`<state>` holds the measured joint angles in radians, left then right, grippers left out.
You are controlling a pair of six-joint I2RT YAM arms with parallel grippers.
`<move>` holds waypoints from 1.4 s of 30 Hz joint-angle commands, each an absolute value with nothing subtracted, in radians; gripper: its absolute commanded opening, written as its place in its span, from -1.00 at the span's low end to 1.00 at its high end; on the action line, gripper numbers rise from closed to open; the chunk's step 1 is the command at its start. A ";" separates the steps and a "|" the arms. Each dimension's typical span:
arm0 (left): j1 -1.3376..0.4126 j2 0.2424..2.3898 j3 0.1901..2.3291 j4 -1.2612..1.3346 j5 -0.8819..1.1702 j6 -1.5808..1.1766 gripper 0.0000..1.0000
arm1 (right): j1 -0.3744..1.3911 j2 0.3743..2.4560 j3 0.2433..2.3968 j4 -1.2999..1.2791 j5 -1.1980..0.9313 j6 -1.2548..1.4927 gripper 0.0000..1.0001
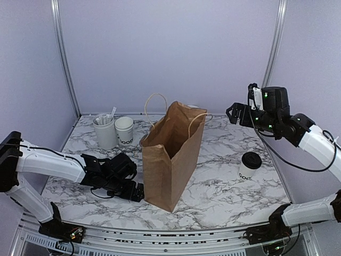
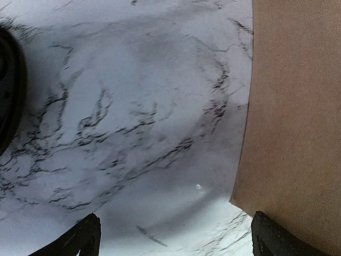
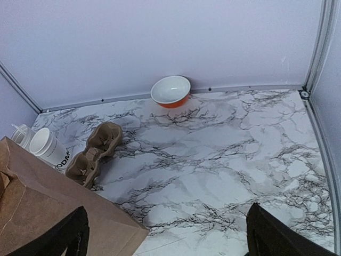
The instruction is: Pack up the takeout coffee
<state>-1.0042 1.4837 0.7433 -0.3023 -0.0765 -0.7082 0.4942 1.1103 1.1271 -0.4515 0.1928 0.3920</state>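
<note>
1. Brown kraft paper bag (image 1: 171, 154) with twisted paper handles stands upright and open-mouthed near the middle of the white, grey-veined marble table (image 1: 224, 192); pale lilac walls close in the back and sides.
2. Small white paper takeout coffee cup (image 1: 249, 166), with dark lettering low on its side and a round black plastic lid, stands upright on the table to the right of the bag, well apart from it; nothing touches it, and neither wrist view shows it.
3. Black left gripper (image 1: 133, 191) lies low over the table just beside the bag's near-left bottom corner; in its wrist view the fingers are spread wide with only marble between them, and the bag's side fills the right of that view; whether a finger touches the paper I cannot tell.
4. Black right gripper (image 1: 237, 113) hangs raised above the right rear of the table, behind the coffee cup and away from the bag; its wrist view shows the fingers set wide apart, holding nothing.
5. Tall plain white canister (image 1: 105, 132) holding white sticks stands at the rear left; an open white paper cup (image 1: 124, 130) with dark lettering stands just beside it on its right.
6. Brown moulded-pulp cup tray (image 3: 96, 152) lies on the marble behind the bag, near the open cup; a round orange bowl (image 3: 170, 90) with a white inside sits against the back wall.
</note>
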 commanded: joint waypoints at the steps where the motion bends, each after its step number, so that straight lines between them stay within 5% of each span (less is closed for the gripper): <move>1: -1.030 1.562 0.846 -0.243 -0.037 -0.712 0.98 | 0.488 1.101 1.141 -0.510 0.211 0.382 0.99; 19: -1.051 1.751 1.086 -0.137 0.093 -0.660 0.98 | 0.488 1.095 1.132 -0.745 0.323 0.439 0.99; 42: -0.870 1.272 1.018 -0.129 0.013 -0.589 0.98 | 0.259 1.111 0.952 -0.780 0.168 0.434 0.88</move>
<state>-0.8921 1.3136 1.0359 -0.1375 0.0402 -0.6170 0.2947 1.0977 0.9768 -0.7998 0.2043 0.4515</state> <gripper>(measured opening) 0.993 0.946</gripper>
